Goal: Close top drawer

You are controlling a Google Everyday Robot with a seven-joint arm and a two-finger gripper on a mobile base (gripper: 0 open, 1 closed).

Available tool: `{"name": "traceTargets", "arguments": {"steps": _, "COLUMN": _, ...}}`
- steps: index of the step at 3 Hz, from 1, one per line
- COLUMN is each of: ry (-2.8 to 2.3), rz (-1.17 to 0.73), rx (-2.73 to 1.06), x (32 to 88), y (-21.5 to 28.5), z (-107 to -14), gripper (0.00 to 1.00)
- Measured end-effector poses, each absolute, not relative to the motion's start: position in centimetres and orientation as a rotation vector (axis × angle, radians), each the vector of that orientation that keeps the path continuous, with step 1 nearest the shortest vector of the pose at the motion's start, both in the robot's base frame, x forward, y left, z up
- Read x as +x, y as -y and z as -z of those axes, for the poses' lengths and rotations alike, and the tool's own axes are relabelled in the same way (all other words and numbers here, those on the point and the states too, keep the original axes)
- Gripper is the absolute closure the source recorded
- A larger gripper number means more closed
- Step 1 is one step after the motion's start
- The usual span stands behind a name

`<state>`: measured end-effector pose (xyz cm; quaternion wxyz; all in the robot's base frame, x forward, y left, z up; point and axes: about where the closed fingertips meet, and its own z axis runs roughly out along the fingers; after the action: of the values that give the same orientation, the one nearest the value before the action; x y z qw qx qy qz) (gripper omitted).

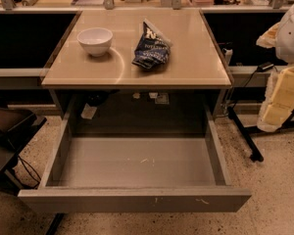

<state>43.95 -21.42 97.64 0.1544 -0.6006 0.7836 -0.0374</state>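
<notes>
The top drawer [137,199] is a wide gray metal drawer pulled fully out below the tan table top [196,58]. Its deep boxy interior [137,160] is empty, and its flat front carries small pale scuff marks right of centre. My gripper [281,97] shows as white and pale yellow parts at the right edge of the view. It is beside the table's right side, above and to the right of the drawer's right wall, and touches nothing of the drawer.
A white bowl [95,40] and a dark blue snack bag [151,48] lie on the table top. A dark chair or case [10,131] stands left of the drawer. A black stand leg [245,138] and cables lie on the speckled floor at the right.
</notes>
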Motion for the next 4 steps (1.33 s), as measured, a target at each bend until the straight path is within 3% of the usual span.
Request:
{"name": "traceTargets", "arguments": {"steps": 2, "ry": -2.198, "rz": 0.169, "rx": -1.717, "x": 39.2, "y": 16.9, "z": -93.8, "gripper": 0.00}}
{"name": "traceTargets", "arguments": {"steps": 4, "ry": -2.164, "rz": -0.081, "rx": -1.626, "x": 34.3, "y": 9.5, "z": -82.3, "gripper": 0.00}}
